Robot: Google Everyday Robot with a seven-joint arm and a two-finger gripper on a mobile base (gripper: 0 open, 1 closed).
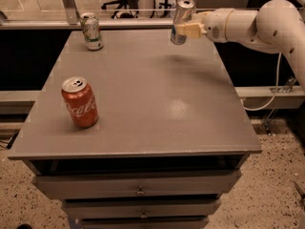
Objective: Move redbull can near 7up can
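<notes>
The gripper (183, 30) hangs over the worktop's (157, 104) far right edge, fingers (191, 30) clamped on the upright redbull can (183, 11), which is raised off the surface. The 7up can (91, 31) stands well apart, far left. The fingers hide part of the redbull can's lower half.

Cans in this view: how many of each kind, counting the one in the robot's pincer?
Redbull can: 1, held in the pincer at the far right of the table
7up can: 1, far left
Coca-Cola can: 1, near left
Total: 3
</notes>
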